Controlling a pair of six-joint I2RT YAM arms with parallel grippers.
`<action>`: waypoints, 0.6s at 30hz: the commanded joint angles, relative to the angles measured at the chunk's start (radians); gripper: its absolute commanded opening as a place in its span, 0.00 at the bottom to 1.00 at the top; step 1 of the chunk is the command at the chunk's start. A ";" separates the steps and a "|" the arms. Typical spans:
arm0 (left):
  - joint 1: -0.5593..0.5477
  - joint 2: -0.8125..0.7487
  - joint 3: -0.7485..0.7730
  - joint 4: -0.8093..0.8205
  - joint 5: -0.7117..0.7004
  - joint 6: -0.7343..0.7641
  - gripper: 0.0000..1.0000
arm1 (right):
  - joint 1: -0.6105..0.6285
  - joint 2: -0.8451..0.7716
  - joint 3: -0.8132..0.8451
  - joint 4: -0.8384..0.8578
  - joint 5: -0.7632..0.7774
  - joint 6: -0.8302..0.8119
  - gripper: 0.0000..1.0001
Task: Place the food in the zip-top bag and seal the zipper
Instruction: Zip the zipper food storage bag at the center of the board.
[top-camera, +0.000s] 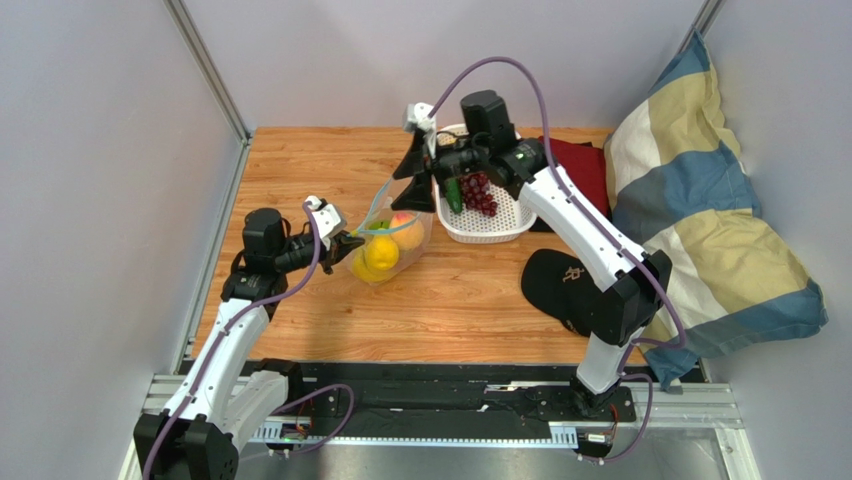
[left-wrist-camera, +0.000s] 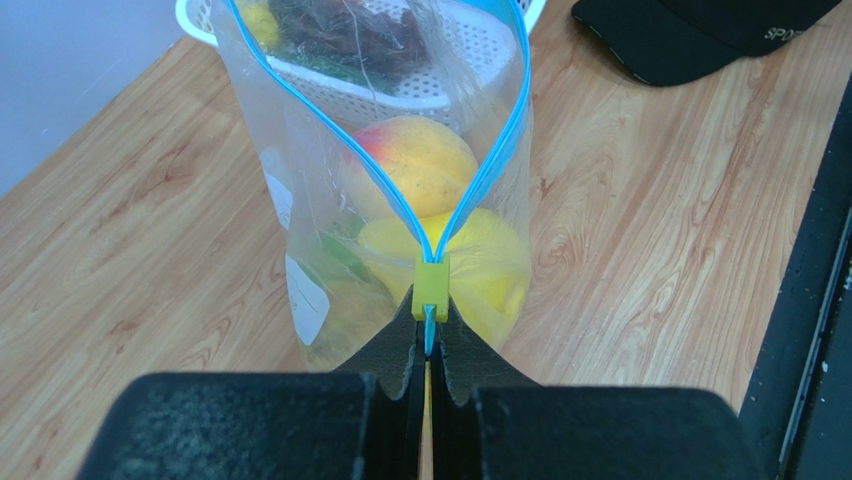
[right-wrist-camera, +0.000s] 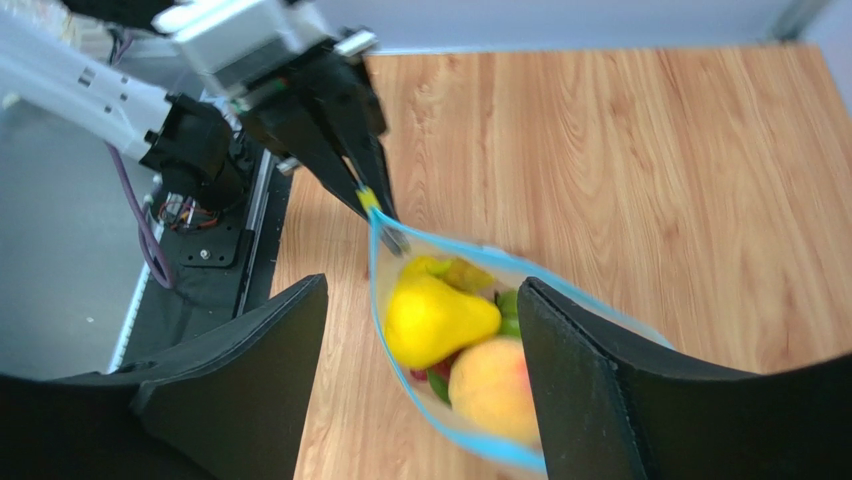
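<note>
A: The zip-top bag, where does it lie from above?
B: On the wooden table, between the two arms and just left of the white basket. The food shows orange and yellow through the plastic. The left gripper meets its near-left corner. The right gripper hangs over its far end.
A: And the left wrist view?
B: That claw is clenched on the end of the zipper, right behind the yellow-green slider. Beyond it the blue strip forks, so the mouth gapes over a peach and a yellow fruit.
A: The right wrist?
B: Its fingers stand wide apart, released, one on each side of the bag's mouth. Whether either brushes the plastic, I cannot tell.
</note>
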 joint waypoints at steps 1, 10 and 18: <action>-0.004 -0.004 0.051 0.018 0.053 0.059 0.00 | 0.111 -0.027 -0.043 0.079 -0.005 -0.282 0.72; -0.006 -0.011 0.052 0.006 0.067 0.070 0.00 | 0.233 0.002 -0.092 0.167 0.038 -0.466 0.62; -0.004 -0.020 0.049 -0.012 0.072 0.073 0.00 | 0.246 0.056 -0.051 0.093 0.058 -0.566 0.45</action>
